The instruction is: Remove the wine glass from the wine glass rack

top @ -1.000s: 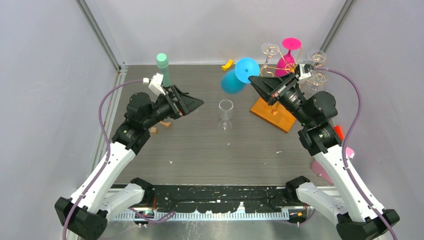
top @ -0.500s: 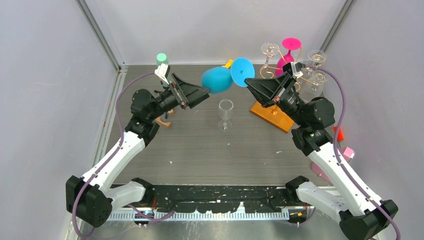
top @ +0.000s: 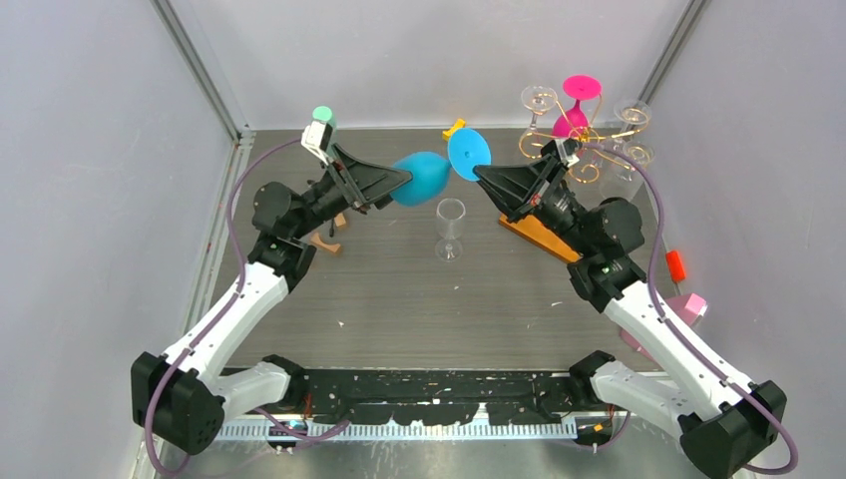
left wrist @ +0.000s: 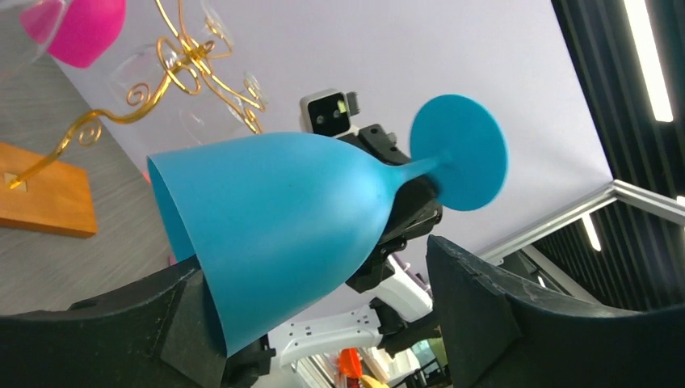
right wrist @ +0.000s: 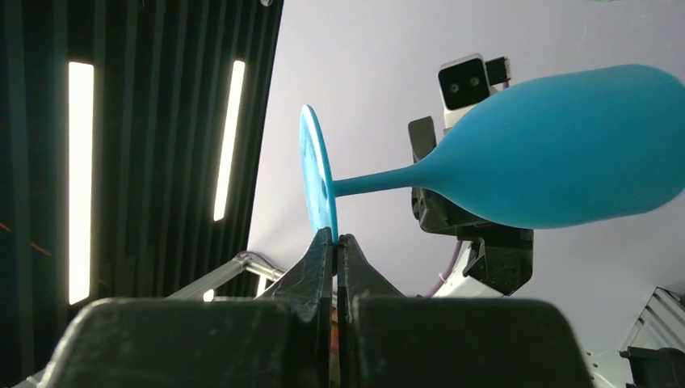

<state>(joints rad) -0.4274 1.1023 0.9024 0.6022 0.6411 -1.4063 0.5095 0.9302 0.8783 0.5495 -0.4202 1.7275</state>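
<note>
Clear stemmed glass [top: 450,228] stood upright mid-table on the dark, wood-grained table [top: 419,289]. Mint-green cylinder [top: 322,115] at far left, only its top showing. Small yellow piece [top: 455,128] lay at far edge, centre. Off the table's right side: red item [top: 676,264]; nearer, pink block [top: 690,304]. Small tan object [top: 324,242] lay left of the glass.

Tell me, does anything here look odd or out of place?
The opaque blue wine glass hangs sideways in mid-air, pinched by its foot's rim in the right gripper, its bowl between the left gripper's open jaws.
</note>
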